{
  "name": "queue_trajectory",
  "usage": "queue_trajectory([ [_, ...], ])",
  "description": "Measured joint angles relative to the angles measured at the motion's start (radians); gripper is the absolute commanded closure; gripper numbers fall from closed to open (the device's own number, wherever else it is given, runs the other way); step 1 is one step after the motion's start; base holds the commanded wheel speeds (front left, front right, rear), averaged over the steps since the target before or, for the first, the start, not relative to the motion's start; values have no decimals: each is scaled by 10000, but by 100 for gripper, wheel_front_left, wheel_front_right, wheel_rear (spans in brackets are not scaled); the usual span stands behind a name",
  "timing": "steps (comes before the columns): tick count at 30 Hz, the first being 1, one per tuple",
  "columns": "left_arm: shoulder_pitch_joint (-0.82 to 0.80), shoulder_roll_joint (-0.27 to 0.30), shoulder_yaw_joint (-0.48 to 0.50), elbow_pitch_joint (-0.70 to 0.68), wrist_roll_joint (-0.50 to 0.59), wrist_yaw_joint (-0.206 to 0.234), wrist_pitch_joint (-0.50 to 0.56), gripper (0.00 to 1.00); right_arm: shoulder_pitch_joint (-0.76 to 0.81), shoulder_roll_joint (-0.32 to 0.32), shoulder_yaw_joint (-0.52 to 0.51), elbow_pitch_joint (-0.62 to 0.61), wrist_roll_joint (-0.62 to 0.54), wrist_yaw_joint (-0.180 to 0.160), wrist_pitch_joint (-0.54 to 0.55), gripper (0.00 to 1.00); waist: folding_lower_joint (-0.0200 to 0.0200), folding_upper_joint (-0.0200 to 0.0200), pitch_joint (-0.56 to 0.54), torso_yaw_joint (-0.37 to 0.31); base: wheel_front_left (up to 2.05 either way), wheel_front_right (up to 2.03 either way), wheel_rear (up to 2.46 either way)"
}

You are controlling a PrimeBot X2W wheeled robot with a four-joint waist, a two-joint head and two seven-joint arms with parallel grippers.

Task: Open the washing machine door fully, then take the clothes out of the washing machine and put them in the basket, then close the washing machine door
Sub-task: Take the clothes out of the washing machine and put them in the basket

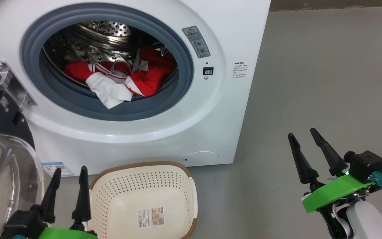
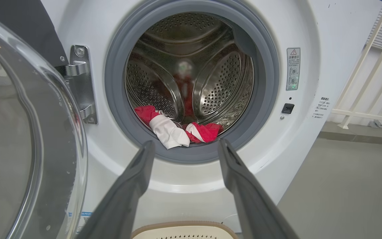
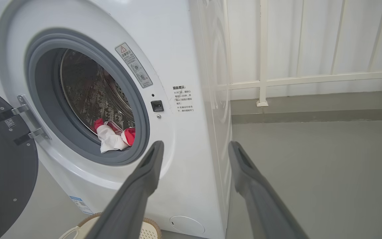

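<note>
The big white front-loading washing machine (image 1: 240, 49) stands on the grey floor (image 1: 327, 83). Its large round door (image 1: 2, 113) — glossy black rim, dark grey inner side, bulging clear glass bowl — is swung wide open on the metal hinge (image 1: 10, 83) at the robot's left. Inside the grey rubber gasket (image 1: 177, 96), the clothes (image 1: 124, 81), soft red garments with white trim stripes and a white part, lie heaped at the front of the perforated steel drum (image 1: 108, 29); the white piece spills over the drum's lip onto the gasket. The small cream-white perforated plastic basket (image 1: 164, 179) with a brown woven-look rim sits on the floor just in front of the machine, below the opening, with a paper label (image 1: 150, 217) on its floor. The left hand (image 1: 71, 169) hovers at the basket's left edge, between it and the door's glass bowl. Its two long dark fingers are spread apart and grip nothing; in the left wrist view they point toward the clothes. The right hand (image 1: 301, 132) hangs over bare floor off the machine's right side, well apart from it — fingers likewise spread and empty.
</note>
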Motion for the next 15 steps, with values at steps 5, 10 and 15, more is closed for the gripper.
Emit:
queue_trajectory([
  [5, 1, -19, 27, 46, 79, -12, 0, 0, 0, -2, 2, 0, 2, 0, 0, 0, 0, 0, 17, 29, 0, 0, 0],
  [10, 0, -38, 52, 58, 84, -12, 0, 0, 0, -4, 2, 0, 2, 0, 0, 0, 0, 0, 45, 44, 0, 0, 0],
  [15, 0, -56, 79, 63, 153, -15, 0, 0, 0, -4, 2, 0, 2, 0, 0, 0, 0, 0, 74, 48, 0, 0, 0],
])
